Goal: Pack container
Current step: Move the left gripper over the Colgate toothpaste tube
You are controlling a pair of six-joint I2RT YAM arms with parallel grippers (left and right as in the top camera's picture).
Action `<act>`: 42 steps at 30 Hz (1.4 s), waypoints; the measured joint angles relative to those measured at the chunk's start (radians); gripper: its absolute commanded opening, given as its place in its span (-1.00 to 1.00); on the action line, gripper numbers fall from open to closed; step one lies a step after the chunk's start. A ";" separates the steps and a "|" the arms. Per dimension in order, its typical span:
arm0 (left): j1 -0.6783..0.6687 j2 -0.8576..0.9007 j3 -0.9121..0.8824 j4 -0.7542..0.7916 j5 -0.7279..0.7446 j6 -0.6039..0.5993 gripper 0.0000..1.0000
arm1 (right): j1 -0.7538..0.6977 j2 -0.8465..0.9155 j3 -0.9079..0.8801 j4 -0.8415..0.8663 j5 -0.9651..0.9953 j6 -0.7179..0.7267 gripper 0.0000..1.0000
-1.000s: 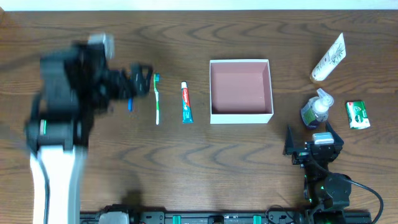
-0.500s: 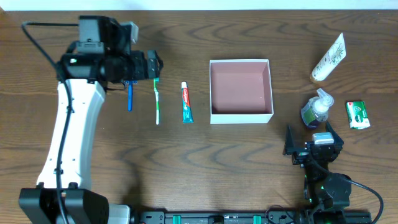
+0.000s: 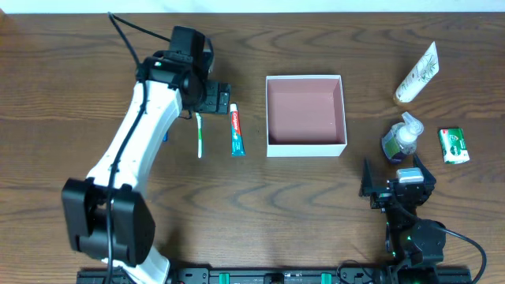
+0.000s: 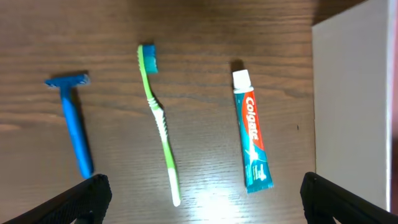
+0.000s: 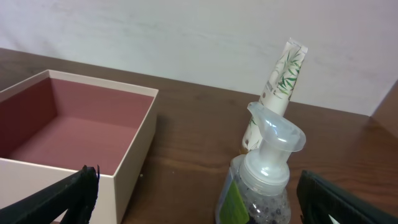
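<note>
The container point(image 3: 306, 148), a square white box with a pink-brown inside, stands empty at mid-table. Left of it lie a Colgate toothpaste tube point(image 3: 237, 131), a green toothbrush point(image 3: 199, 136) and a blue razor point(image 4: 73, 122), which the left arm mostly hides from overhead. My left gripper point(image 3: 215, 99) hovers open above the toothbrush head and the toothpaste cap. In the left wrist view its fingers point(image 4: 81, 202) frame the toothbrush point(image 4: 159, 118) and toothpaste point(image 4: 252, 138), touching neither. My right gripper point(image 3: 393, 177) rests open near the front right, facing a clear pump bottle point(image 5: 264, 171).
At the right stand a pump bottle point(image 3: 401, 139), a white lotion tube point(image 3: 416, 73) and a green soap pack point(image 3: 454, 145). The container wall point(image 4: 351, 106) fills the right of the left wrist view. The left arm point(image 3: 134, 150) stretches diagonally over the table's left side.
The left arm has swung from the far left toward the right and now hangs over the toothbrush and toothpaste. The right arm has not moved.
</note>
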 measured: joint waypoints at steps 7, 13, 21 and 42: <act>0.000 0.060 0.000 0.016 0.000 -0.094 0.96 | 0.000 0.000 0.000 0.000 0.000 0.000 0.98; 0.000 0.134 0.002 0.011 0.000 -0.154 0.96 | 0.000 0.000 0.000 0.000 0.000 0.000 0.99; 0.021 0.210 0.003 0.007 0.000 -0.201 0.96 | 0.000 0.000 0.000 0.000 0.000 0.000 0.98; 0.159 0.208 0.004 -0.006 0.057 -0.109 0.96 | 0.000 0.000 0.000 0.000 0.000 0.000 0.99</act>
